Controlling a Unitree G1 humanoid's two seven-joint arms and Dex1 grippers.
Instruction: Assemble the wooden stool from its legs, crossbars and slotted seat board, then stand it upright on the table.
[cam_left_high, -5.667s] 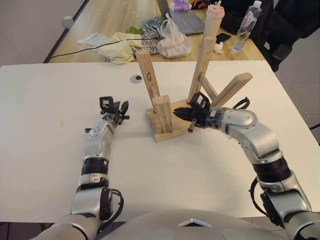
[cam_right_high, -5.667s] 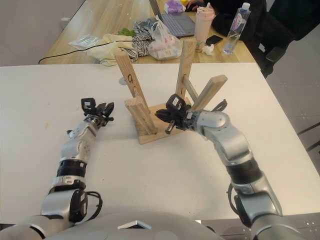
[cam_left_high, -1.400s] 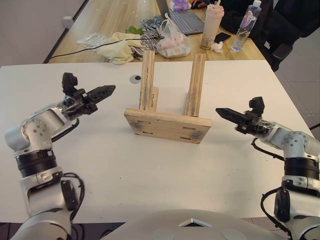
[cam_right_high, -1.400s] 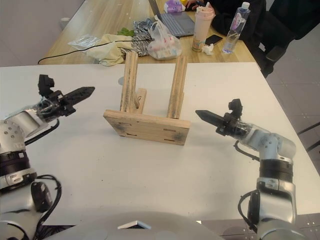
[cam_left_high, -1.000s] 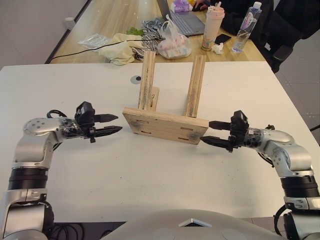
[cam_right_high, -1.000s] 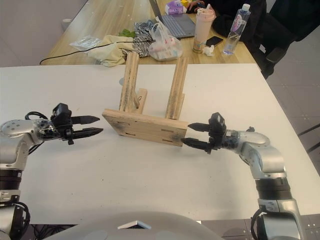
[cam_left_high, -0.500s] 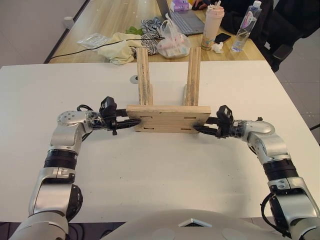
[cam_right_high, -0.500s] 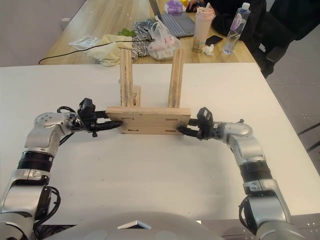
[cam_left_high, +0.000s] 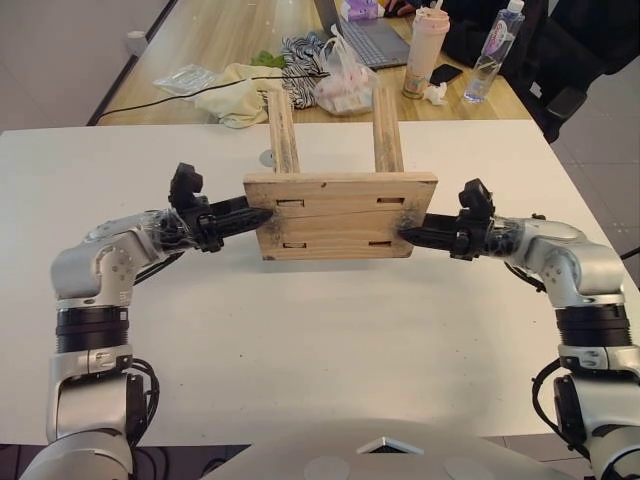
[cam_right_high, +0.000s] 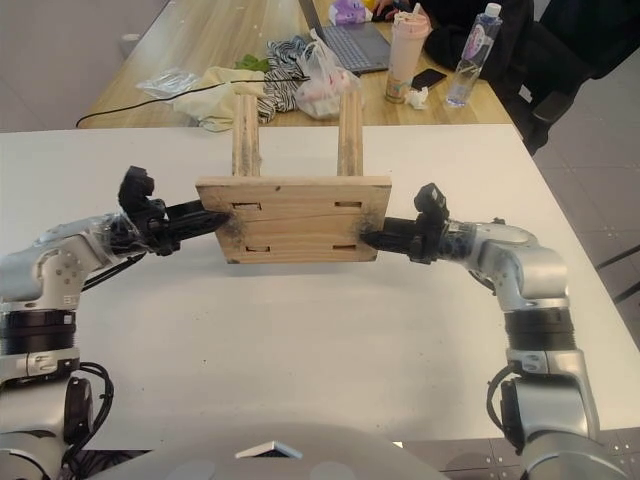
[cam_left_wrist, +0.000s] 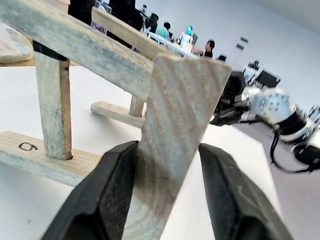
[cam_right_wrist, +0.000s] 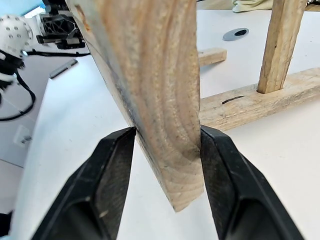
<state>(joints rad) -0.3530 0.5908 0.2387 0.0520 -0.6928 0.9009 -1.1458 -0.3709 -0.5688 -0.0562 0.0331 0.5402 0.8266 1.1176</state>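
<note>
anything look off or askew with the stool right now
It is not upright: the seat board is tipped on edge, facing the camera, with the legs pointing away across the table. The left gripper and right gripper clamp its two ends. No damage shows.

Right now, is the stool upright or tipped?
Tipped: the seat board faces the camera, legs pointing away, left gripper and right gripper clamped on its ends.
</note>
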